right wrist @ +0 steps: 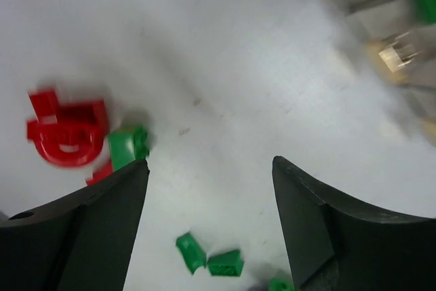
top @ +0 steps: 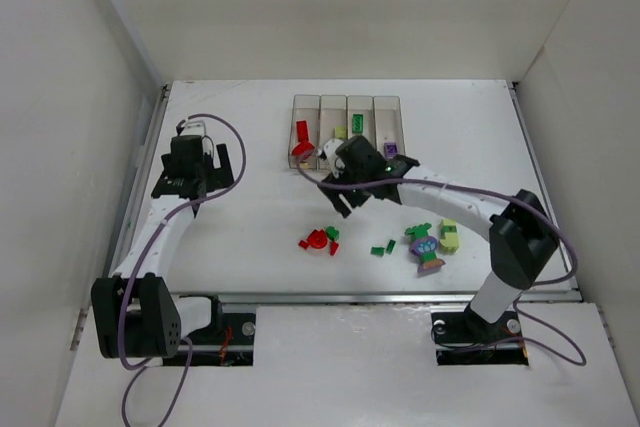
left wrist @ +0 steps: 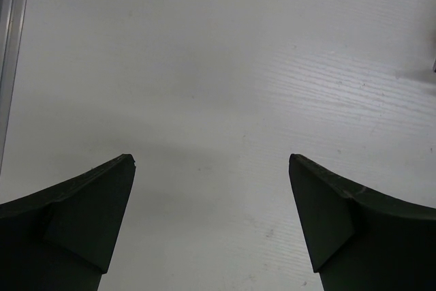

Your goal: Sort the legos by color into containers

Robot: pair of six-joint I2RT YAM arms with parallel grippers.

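Right gripper (right wrist: 210, 165) hangs wide open and empty above the table (top: 240, 237), just at 6 o'clock of the containers (top: 345, 107), which each already hold a brick or two. Loose legos lie toward the near edge: a red clump (right wrist: 65, 131) with a green brick (right wrist: 126, 146) touching it at 3 o'clock, a green pair (right wrist: 208, 258), and further right a purple-and-green clump (top: 427, 249) and a lime brick (top: 449, 237). Left gripper (left wrist: 211, 161) is also spread wide over bare table at 9 o'clock. Likely hazard: closing on the red clump could catch the green neighbour, carrying it into the wrong narrow bin
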